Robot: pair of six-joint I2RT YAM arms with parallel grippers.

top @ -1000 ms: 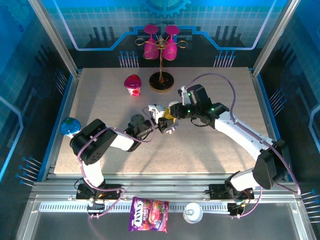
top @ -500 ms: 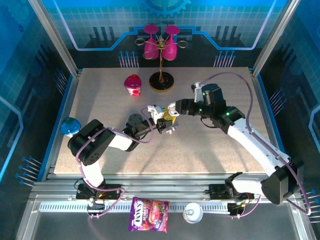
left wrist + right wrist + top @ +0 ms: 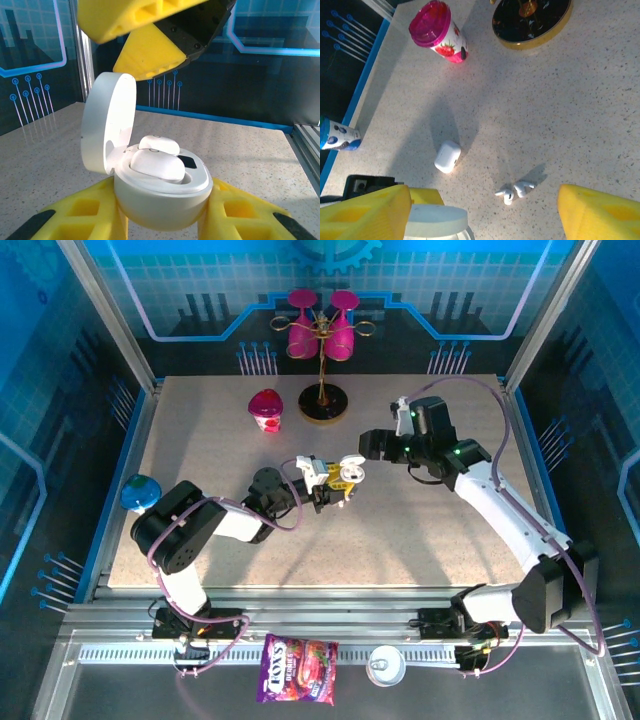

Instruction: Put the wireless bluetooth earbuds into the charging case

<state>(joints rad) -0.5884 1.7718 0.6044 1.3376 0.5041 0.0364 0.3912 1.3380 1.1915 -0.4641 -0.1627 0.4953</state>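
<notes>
Left wrist view sets the round white charging case (image 3: 160, 200) low and centre. Its lid (image 3: 107, 130) is hinged open and upright on the left. Two glossy white seated earbuds (image 3: 156, 164) lie side by side in its wells, the nearer one hiding much of the farther. The left gripper (image 3: 160, 220) is closed on the case's sides and holds it clear of the table between two yellow fingers (image 3: 75, 212).

From the top, the left arm (image 3: 230, 520) lies low, stretched from its base toward the table's middle. The right arm (image 3: 500, 510) rises from its base and bends back leftward. The right gripper (image 3: 375, 443) hangs just beside and above the case, apart from it. Its yellow fingers (image 3: 365, 212) stand wide apart with nothing between them.

Below the right wrist, two loose earbuds (image 3: 515, 191) lie touching on the speckled table (image 3: 580, 115). A second case (image 3: 447, 156), closed, rests near them to the left. Farther off are a pink-lidded strawberry cup (image 3: 440, 37), the black gold-rimmed base (image 3: 532, 17) of a stand (image 3: 322, 335) holding pink glasses, and a blue-topped container (image 3: 138, 492) at the left edge. A candy bag (image 3: 298, 668) and a can (image 3: 386, 665) lie on the near rail.
</notes>
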